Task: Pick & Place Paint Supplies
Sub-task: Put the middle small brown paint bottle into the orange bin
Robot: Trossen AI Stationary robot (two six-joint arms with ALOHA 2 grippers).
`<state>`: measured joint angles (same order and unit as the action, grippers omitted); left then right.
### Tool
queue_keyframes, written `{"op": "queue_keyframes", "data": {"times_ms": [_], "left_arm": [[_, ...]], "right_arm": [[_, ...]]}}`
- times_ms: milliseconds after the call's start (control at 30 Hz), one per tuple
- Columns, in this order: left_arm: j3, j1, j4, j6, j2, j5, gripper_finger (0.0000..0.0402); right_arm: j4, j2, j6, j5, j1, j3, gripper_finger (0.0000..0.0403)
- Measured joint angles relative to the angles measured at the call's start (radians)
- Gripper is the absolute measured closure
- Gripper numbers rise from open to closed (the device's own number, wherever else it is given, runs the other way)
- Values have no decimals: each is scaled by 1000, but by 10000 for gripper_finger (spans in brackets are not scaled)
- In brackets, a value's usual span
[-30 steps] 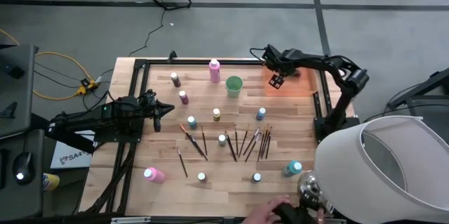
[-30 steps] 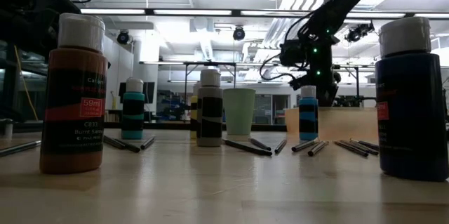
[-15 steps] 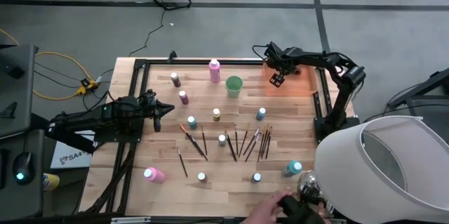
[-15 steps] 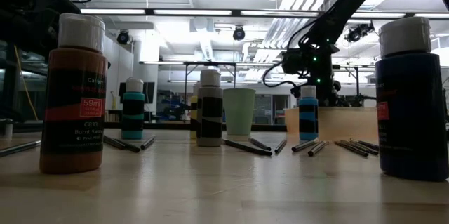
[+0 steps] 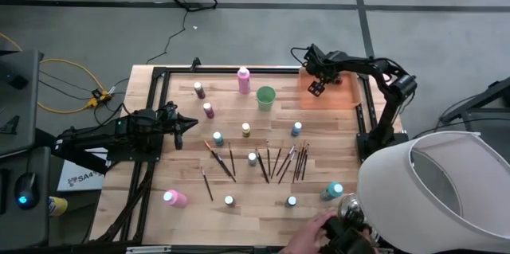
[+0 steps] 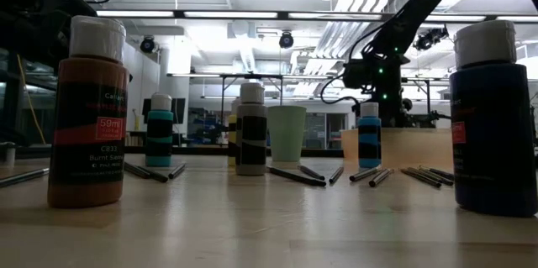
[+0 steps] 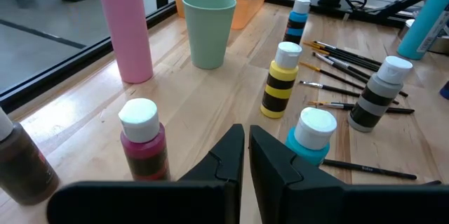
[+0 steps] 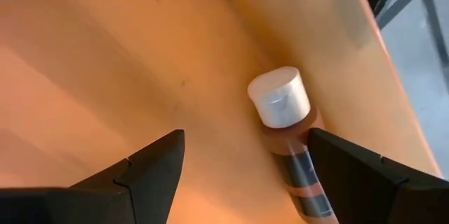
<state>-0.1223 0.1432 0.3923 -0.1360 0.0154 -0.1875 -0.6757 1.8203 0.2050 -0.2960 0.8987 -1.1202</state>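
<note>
The right gripper [image 5: 315,88] hangs over the orange tray [image 5: 343,99] at the far right corner of the surface, jaws spread wide and holding nothing. Between them, in the wrist view, a small bottle with a pale cap [image 8: 289,138] lies on its side on the tray floor, against the wall. My guess is the jaws stand wide so the arm can come down and grasp it.

The left gripper [image 5: 191,123] waits at the left edge of the surface, jaws pressed together and empty, pointing across at the scattered supplies, probably to keep out of the other arm's way.

Most of the work looks undone. A tall pink bottle [image 5: 244,80] stands near the far edge beside the light green cup [image 5: 265,96]; another pink bottle [image 5: 174,198] lies near the near left corner. The brushes [image 5: 280,162] are strewn across the middle, small bottles dotted round them, and a teal bottle [image 5: 332,191] sits toward the near right.
</note>
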Motion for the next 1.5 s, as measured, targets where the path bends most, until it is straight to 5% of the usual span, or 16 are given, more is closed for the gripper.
{"op": "queue_keyframes", "data": {"times_ms": [200, 400, 867, 1000, 1200, 1500], "left_arm": [[0, 0, 0, 0, 0, 0, 380], [0, 0, 0, 0, 0, 0, 380], [0, 0, 0, 0, 0, 0, 380], [0, 0, 0, 0, 0, 0, 380], [0, 0, 0, 0, 0, 0, 380], [0, 0, 0, 0, 0, 0, 380]], "right_arm": [[-29, -4, -2, 73, 1, -2, 108], [-105, -1, 1, 285, -34, 3, 108], [-102, -85, 37, 140, -85, 1, 108], [-74, -76, -70, 118, -76, 1, 108], [-55, -27, -132, 251, -72, 1, 108], [36, 10, -179, 227, -94, 1, 108]]}}
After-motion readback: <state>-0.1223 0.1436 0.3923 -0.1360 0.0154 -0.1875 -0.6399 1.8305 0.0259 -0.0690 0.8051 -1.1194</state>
